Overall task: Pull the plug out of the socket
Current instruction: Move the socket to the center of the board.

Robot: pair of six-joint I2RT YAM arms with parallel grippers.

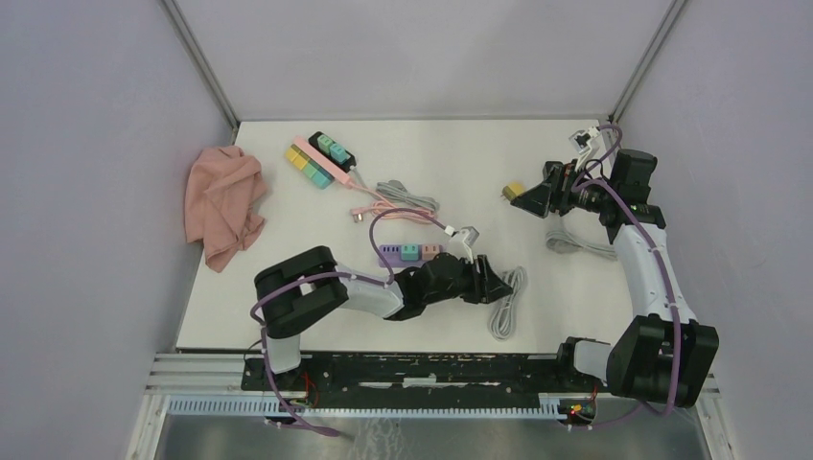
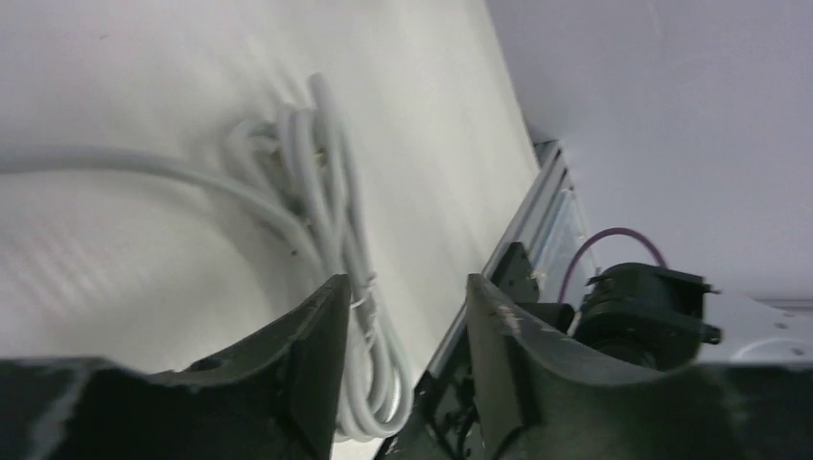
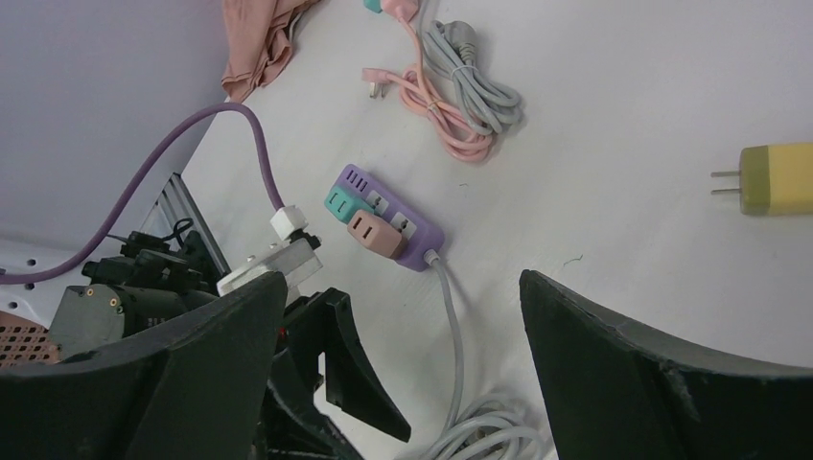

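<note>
Well, from where I stand the left claw [image 1: 503,287] is the nearer one to the work. Its fingers [image 2: 321,326] stand a little apart with nothing between them; past their tips lies only the coiled white cable [image 2: 316,172].

The purple strip [image 3: 422,251] is not ahead of that claw but behind its tips, just beside the wrist on the far side. Its long axis runs across the table, roughly in line with the left forearm. A teal plug [image 3: 340,203] and a pink plug [image 3: 369,230] sit side by side in its sockets, and the sockets toward the teal end look bare. To my eye the left claw would have to draw back and turn toward the strip before it could close on either plug. The pull would be away from the strip's face.

The right claw [image 1: 525,196] is spread wide and holds nothing, and it is well apart from the strip. A yellow plug [image 3: 777,177] lies loose on the table just beside its fingertips, prongs pointing back toward the strip, so that one looks already freed.

Far beyond the left claw a second strip [image 1: 321,158] carries its own plugs, with a pink cloth [image 1: 225,206] near it. I see no box or tray anywhere.
</note>
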